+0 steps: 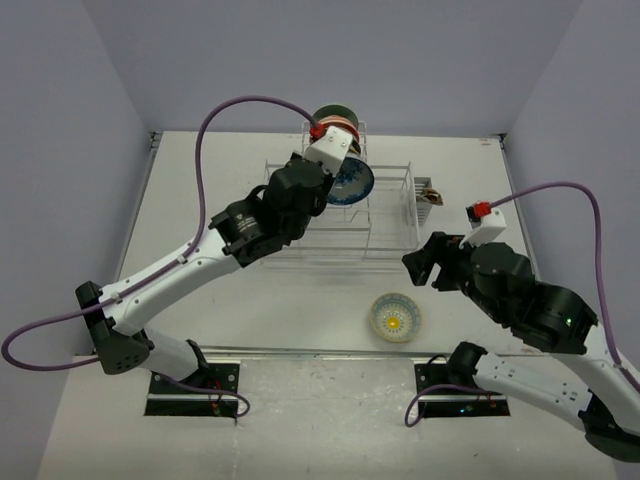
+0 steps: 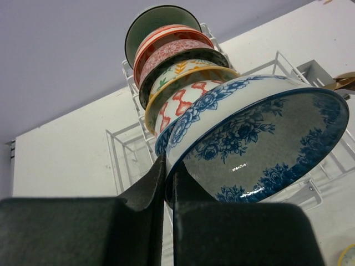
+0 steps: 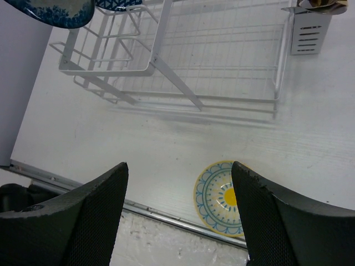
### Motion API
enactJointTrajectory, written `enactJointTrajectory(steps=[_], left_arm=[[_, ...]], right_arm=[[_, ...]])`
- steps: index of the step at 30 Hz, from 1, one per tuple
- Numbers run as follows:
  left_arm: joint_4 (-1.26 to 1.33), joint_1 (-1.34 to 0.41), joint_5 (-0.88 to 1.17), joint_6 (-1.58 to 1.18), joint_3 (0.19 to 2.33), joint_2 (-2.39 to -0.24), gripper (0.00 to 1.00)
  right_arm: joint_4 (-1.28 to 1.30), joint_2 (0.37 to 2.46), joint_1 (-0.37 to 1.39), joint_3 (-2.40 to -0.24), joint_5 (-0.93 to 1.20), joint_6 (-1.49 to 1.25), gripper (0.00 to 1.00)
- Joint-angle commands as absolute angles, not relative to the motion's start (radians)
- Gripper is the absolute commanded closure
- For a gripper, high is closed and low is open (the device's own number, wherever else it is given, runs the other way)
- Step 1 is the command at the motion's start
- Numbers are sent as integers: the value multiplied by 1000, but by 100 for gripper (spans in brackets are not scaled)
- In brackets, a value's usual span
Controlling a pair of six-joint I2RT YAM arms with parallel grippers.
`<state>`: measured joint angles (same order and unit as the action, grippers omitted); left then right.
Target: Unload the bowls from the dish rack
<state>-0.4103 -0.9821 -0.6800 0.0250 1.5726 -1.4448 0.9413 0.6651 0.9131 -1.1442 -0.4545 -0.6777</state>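
My left gripper (image 1: 338, 172) (image 2: 168, 166) is shut on the rim of a white bowl with blue flowers (image 1: 353, 182) (image 2: 260, 144), one finger inside and one outside. That bowl stands on edge at the front of a row of several patterned bowls (image 2: 172, 61) (image 1: 335, 122) in the white wire dish rack (image 1: 385, 215) (image 3: 211, 61). I cannot tell whether it still rests in its slot. A yellow-centred bowl (image 1: 396, 316) (image 3: 218, 197) lies on the table in front of the rack. My right gripper (image 1: 425, 265) (image 3: 177, 183) hangs open above the table beside it, holding nothing.
The rack's small side caddy (image 1: 430, 195) (image 3: 312, 27) is at its right end. A metal strip (image 3: 83, 191) runs along the table's near edge. Grey walls enclose the table at the back and both sides.
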Motion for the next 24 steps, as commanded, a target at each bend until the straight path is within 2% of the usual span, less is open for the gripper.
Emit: enactJointTrajectory(steps=[1,8,12,16,17,19,23,24], left_arm=[[-403,-982,-638,-63,1615,-1407,100],[-572,-980,-477,-228,1695,-1419,100],[-655,-982,-379,-316,1721,-1433,100],[-667,-982,-275,-354,1712,-1425,100],[-672,-982,-269,-359,1712,-1425,100],[-680,-982,-256,-370,1710,-1420,100],[-669,-982,-253,-377,1694,-1407,100],[-669,-982,-256,-379,1692,-1407,100]], right_arm=[[864,712,910,-1187,-463,-640,24],[785,865,910,-1328,-399,-560,25],[779,988,910,-1431,-454,-497,28],[848,1110,910,-1542,-547,-480,41],[857,1139,910,-1551,-560,-479,48],[876,1155,911,-1560,-593,-483,55],[851,1151,913,-1531,-575,-480,79],[847,1143,911,-1525,-572,-480,91]])
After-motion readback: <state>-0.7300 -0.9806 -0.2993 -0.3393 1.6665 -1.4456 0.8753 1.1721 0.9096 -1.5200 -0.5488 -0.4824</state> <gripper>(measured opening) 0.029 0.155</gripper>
